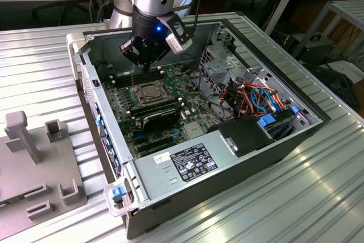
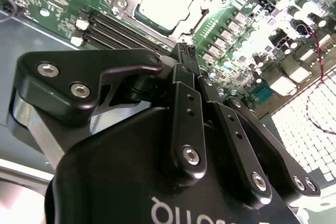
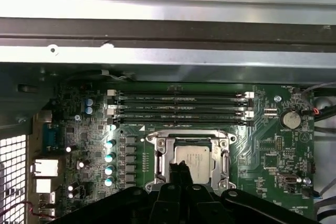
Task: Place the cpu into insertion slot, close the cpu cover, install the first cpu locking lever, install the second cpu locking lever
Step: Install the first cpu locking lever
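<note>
Gripper (image 1: pixel 145 68) in the exterior view hangs just above the green board (image 1: pixel 153 138) inside the open computer case (image 1: pixel 193 189), a bit to the far side of the socket. The cpu (image 1: pixel 149 91) is sitting flat in that socket, with the cpu cover (image 1: pixel 138 96) looking like it's down around it, though it's hard to be sure from here. A black card (image 1: pixel 162 116) lies just on the near side of the socket, and the case rests on a ribbed metal table (image 1: pixel 45 66). In the second wrist view the fingertips (image 2: pixel 185 59) are pressed together with nothing between them, so the gripper (image 2: pixel 184 51) is fully narrow and holding nothing; the cpu (image 2: pixel 165 1) shows past the tips, and the memory slots (image 2: pixel 121 30) run beside the socket. In the first wrist view the gripper (image 3: pixel 181 167) again has its tips together, right over the near edge of the socket. The cpu (image 3: pixel 193 157) shows through the square window of the cpu cover (image 3: pixel 157 142), which lies flat on it, and the memory slots (image 3: pixel 178 108) sit just beyond on the board (image 3: pixel 262 150).
</note>
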`<action>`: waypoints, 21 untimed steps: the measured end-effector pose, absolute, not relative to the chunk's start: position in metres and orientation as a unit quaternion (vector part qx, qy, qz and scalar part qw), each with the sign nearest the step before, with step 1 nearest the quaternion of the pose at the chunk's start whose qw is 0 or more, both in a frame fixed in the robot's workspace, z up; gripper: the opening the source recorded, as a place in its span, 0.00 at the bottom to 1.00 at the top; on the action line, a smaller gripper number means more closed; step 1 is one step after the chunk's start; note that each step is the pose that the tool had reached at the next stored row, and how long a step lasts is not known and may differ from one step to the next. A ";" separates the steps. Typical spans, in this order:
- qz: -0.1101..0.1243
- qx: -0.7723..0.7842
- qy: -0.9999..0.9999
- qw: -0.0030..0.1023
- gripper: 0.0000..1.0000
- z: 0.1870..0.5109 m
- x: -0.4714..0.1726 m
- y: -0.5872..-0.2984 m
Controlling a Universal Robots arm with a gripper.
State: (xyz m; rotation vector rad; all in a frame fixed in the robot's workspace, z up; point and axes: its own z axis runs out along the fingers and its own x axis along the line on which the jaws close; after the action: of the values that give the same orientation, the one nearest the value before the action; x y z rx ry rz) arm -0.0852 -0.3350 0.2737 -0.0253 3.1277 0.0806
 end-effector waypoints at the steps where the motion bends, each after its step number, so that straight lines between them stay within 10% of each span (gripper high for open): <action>1: 0.026 -0.010 1.000 0.006 0.11 0.274 -0.087 -0.335; 21: 0.026 -0.015 1.000 0.006 0.11 0.274 -0.107 -0.335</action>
State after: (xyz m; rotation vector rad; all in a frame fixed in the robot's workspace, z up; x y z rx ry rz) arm -0.1067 -0.3351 0.2735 -0.0467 3.1277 0.0807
